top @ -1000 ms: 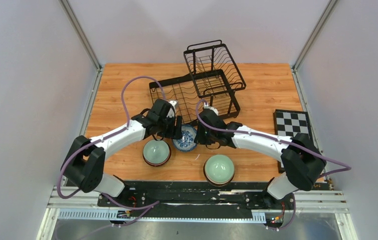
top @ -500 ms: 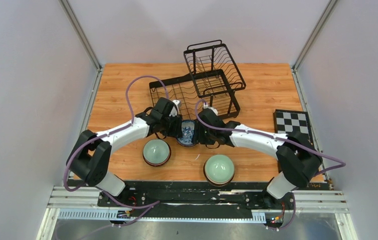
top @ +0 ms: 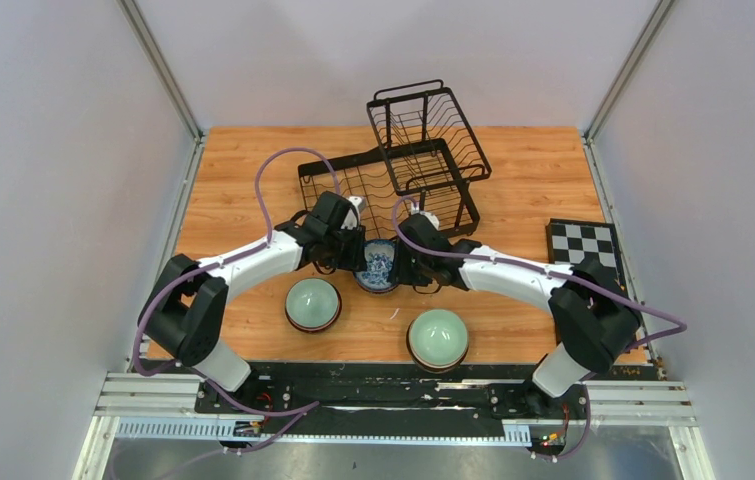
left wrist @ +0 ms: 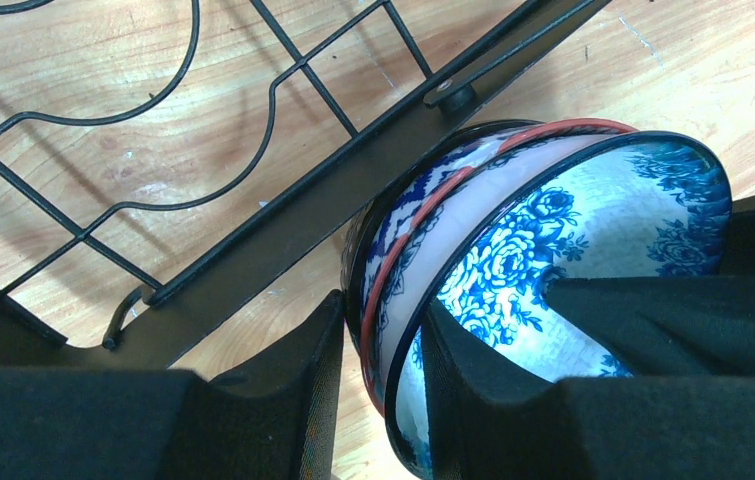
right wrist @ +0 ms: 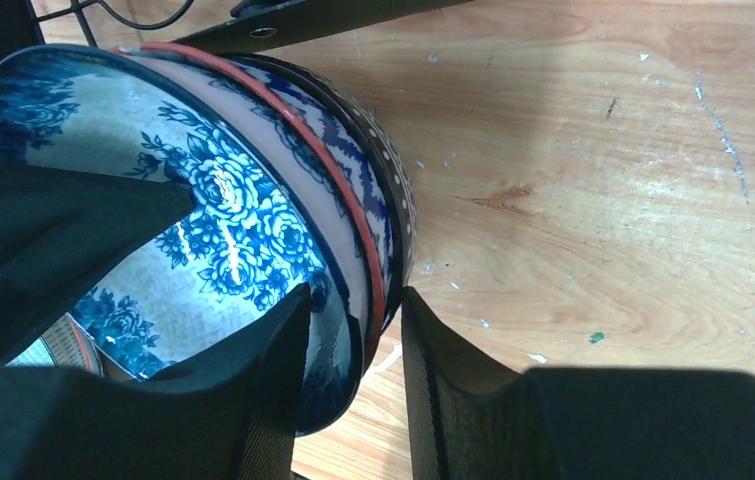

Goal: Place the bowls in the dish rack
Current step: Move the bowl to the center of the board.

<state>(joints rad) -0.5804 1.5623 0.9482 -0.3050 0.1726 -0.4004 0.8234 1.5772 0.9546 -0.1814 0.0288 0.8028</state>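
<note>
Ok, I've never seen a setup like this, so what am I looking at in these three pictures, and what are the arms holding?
Two robot arms are bolted to a wooden table. The wide picture looks down from above; the two close-ups come from wrist cameras. The left gripper and right gripper both pinch a nested stack of blue-and-white bowls by its rim, from opposite sides. Two green bowls, a black wire dish rack and a checkered board also sit there.
</note>
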